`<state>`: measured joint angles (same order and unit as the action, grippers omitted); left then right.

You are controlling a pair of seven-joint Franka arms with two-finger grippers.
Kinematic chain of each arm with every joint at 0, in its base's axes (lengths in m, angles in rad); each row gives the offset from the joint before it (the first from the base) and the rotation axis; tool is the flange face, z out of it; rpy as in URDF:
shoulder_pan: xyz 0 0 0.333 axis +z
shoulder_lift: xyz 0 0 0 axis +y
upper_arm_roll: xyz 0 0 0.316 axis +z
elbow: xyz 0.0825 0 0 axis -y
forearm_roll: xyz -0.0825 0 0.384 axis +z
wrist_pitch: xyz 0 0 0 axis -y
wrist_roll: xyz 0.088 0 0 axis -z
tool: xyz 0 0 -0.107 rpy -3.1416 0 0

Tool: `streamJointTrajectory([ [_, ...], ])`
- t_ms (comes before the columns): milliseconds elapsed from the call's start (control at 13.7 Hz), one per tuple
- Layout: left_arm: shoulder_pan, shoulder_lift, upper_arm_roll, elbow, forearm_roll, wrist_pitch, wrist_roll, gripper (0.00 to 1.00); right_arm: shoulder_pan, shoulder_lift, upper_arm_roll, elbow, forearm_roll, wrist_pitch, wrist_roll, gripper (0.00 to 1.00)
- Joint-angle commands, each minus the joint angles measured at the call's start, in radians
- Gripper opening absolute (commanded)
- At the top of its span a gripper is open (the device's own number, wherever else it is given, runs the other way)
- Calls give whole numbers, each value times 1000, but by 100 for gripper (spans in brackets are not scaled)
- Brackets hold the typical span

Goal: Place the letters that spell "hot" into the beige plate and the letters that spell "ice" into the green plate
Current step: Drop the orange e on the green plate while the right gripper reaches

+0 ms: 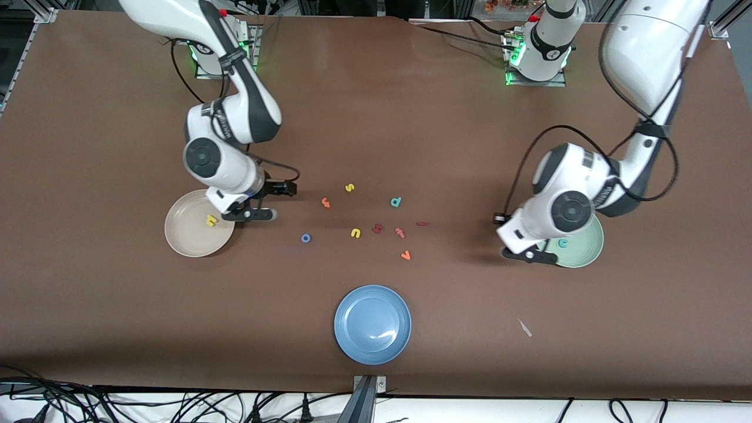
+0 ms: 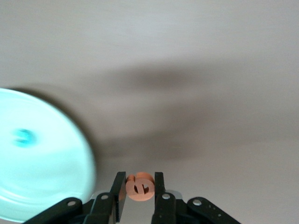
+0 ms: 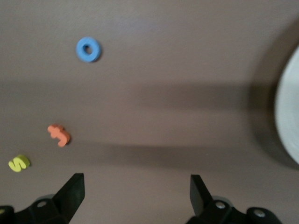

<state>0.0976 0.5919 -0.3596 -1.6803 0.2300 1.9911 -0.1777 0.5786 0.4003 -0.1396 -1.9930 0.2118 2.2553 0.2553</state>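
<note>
The orange "e" (image 2: pixel 139 187) is pinched between the fingers of my left end effector (image 1: pixel 530 254), which is clenched on it well above the bench (image 1: pixel 376 117) at the rim of the green plate (image 1: pixel 590 252). The teal "c" (image 1: pixel 563 242) already lies in that plate. To finish this step well I want to carry the "e" in over the plate's middle, lower until it is just above the surface, and only then release, because a light foam piece dropped at the rim could bounce or roll off. I'd land it beside the "c", not on it.

My right end effector (image 1: pixel 258 202) hangs released, fingers spread wide with nothing between them, just beside the beige plate (image 1: pixel 179 235), where the yellow "h" (image 1: pixel 211 220) lies. From there the blue "o" (image 1: pixel 305 238) sits close by on the bench, and the orange "t" (image 1: pixel 326 202) a little farther from the front camera. The dark red "i" (image 1: pixel 422 223) lies toward the left arm's end of the letter cluster, near the teal "d" (image 1: pixel 396 202), which I leave alone
</note>
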Motion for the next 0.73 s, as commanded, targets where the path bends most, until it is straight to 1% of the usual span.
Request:
streamJointTrajectory([
  [0, 69, 0, -10, -13, 54, -11, 105, 0, 44, 11, -8, 2, -49, 16, 1, 100],
  [146, 117, 6, -10, -18, 60, -11, 162, 0, 78, 46, -5, 34, -48, 33, 4, 100],
  [293, 134, 14, -7, -44, 60, -9, 167, 0, 115, 90, -5, 91, -46, 35, 15, 100],
  [512, 174, 45, 8, -56, 61, -8, 168, 0, 145, 165, -5, 176, -48, 49, -2, 100],
  [659, 194, 77, 8, -59, 109, -8, 162, 0, 171, 213, -5, 230, -46, 49, -1, 100],
])
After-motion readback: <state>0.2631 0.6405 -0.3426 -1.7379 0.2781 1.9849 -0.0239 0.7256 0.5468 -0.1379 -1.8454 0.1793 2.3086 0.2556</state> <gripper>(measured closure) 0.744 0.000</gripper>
